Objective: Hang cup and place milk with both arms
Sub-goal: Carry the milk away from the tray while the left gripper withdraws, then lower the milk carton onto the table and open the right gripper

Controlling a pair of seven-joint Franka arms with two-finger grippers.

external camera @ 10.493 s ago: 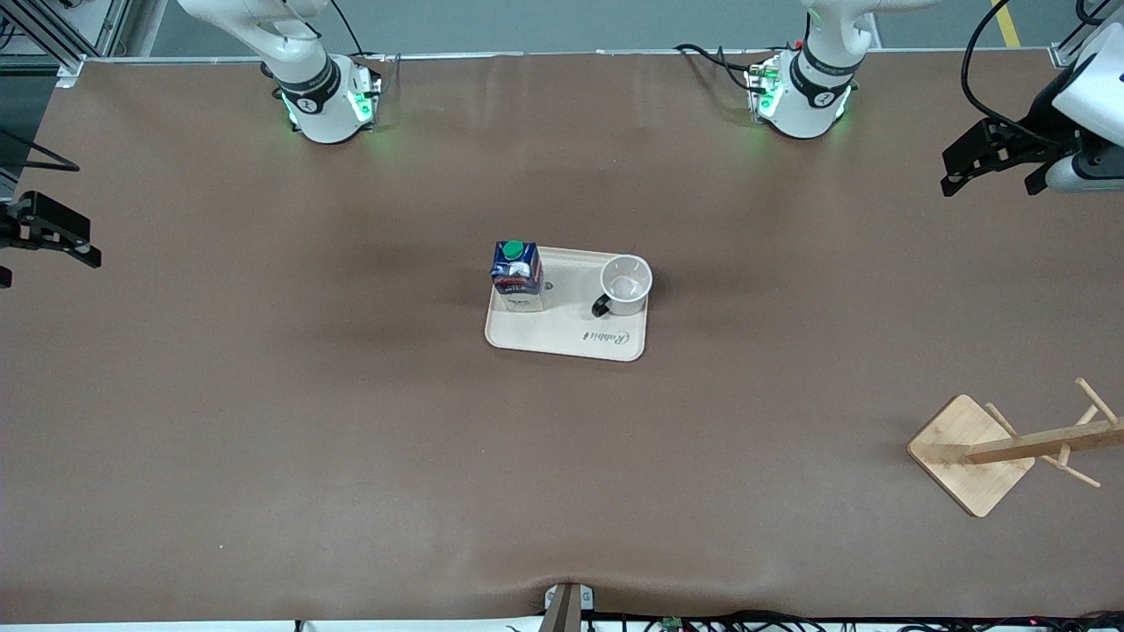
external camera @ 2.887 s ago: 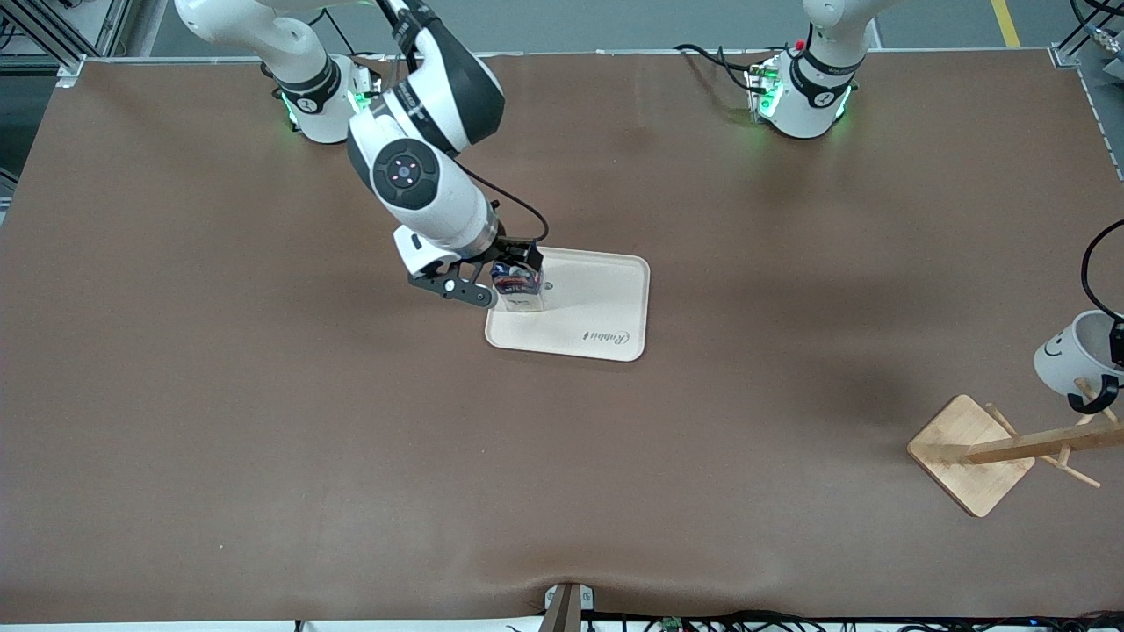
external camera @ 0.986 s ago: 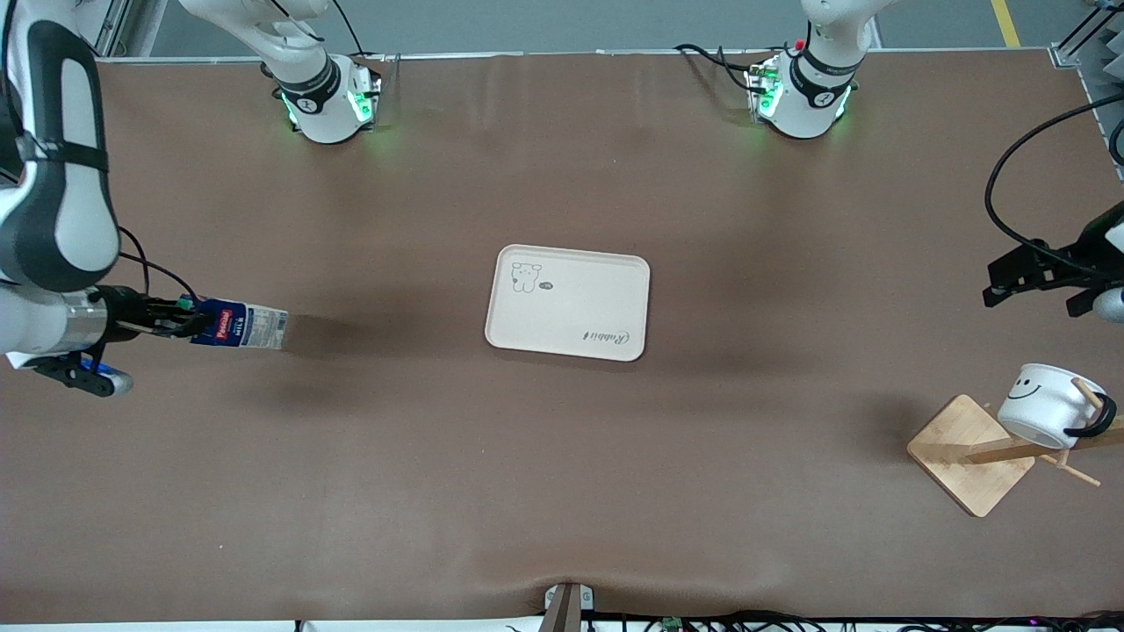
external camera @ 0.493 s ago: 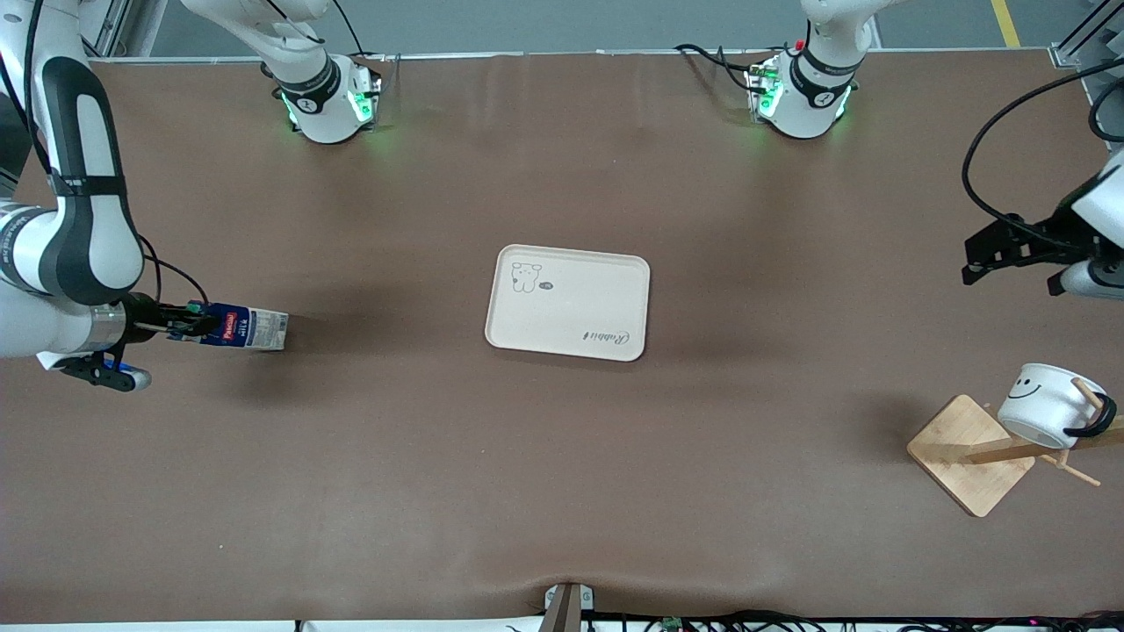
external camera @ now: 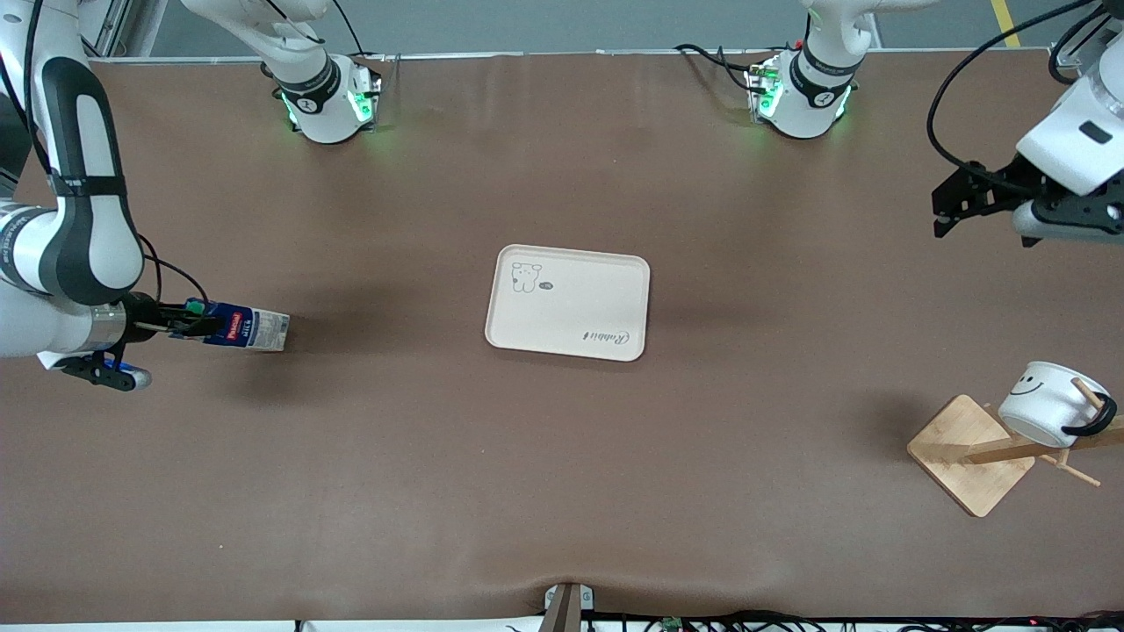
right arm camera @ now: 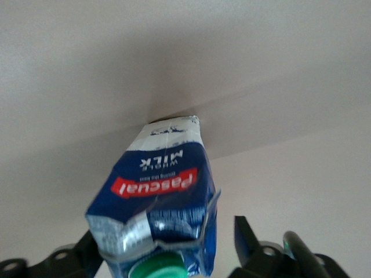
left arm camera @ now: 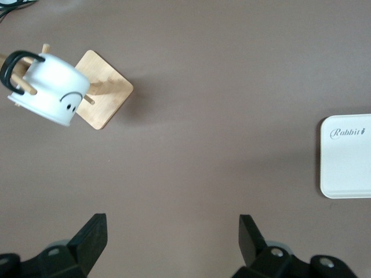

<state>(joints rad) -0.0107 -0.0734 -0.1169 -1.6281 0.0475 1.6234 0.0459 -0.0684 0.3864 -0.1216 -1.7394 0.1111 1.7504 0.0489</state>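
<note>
The milk carton stands tilted on the bare table at the right arm's end; in the right wrist view its base rests on the table. My right gripper is around its green-capped top, open, with a gap showing beside one finger. The white smiley cup hangs by its black handle on a peg of the wooden rack, and shows in the left wrist view. My left gripper is open and empty, up in the air over the table at the left arm's end.
A cream tray lies at the table's middle with nothing on it; its corner shows in the left wrist view. The rack's base stands near the front camera at the left arm's end.
My left gripper has drawn up and away from the rack, toward its base, leaving the cup hanging. The carton and my right gripper have barely moved in the last half second.
</note>
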